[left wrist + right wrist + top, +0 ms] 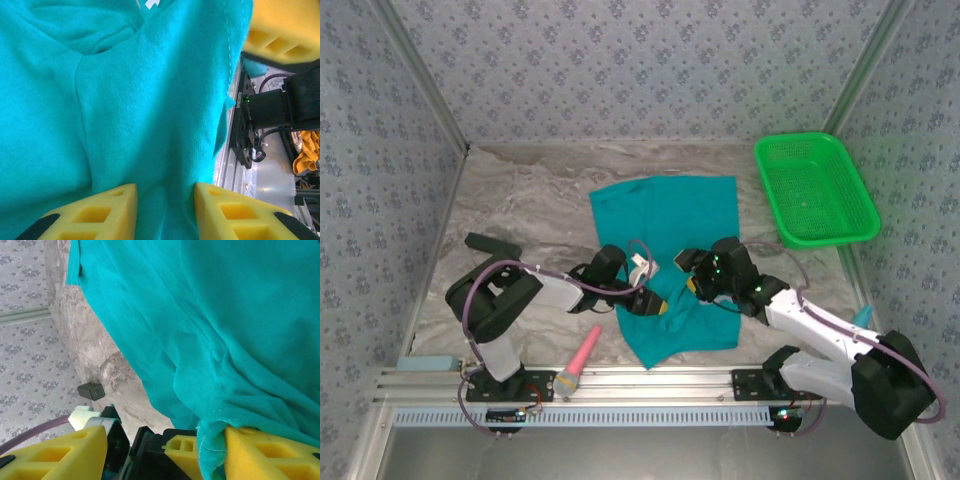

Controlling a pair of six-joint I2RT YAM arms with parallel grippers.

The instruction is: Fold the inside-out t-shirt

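Note:
The inside-out t-shirt (670,215) is teal and lies in the middle of the table, flat at the far end and rumpled at the near end. Both grippers meet near the middle of its near half. My left gripper (655,303) (165,200) is opening its yellow fingers (100,212) over the cloth, and creases run into the gap. A scrap of white tag (152,4) shows at the top. My right gripper (687,287) (165,450) stands part open around the left gripper's tip. The shirt's hem (212,450) hangs against its right finger (270,455).
A green plastic basket (815,190) sits at the back right. A pink and gold stick-like object (582,355) lies near the front rail by the left arm's base. A small black block (91,390) rests on the marbled table (520,200). The metal rail (235,145) runs close by.

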